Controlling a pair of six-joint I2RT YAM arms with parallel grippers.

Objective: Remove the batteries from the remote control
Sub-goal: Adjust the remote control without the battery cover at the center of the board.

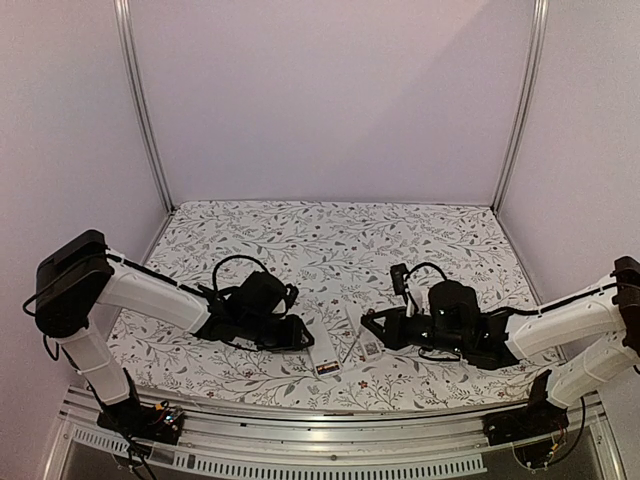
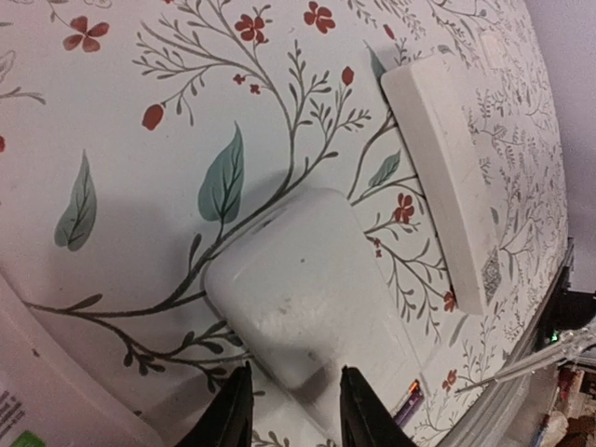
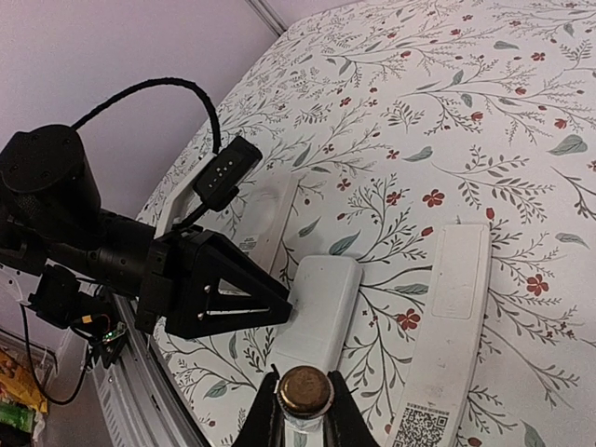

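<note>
We see the main risk as the remote (image 2: 298, 298) skating on the floral counter (image 2: 121, 186). The left claw (image 2: 296, 382) straddles its rounded end with jaws apart, and we cannot tell whether they press it yet. A prod from the other side could spin it into the second white remote (image 2: 447, 177) just beside it. The right claw (image 3: 304, 412) is clenched on a slim tool (image 3: 305, 389), and a glancing tip could flick a cell off the counter's near edge. The batteries (image 2: 411, 396) show only as an orange-and-dark glimpse at the remote's near end. We judge them seated in it, just right of the left claw's fingers and roughly between the two claws.
</note>
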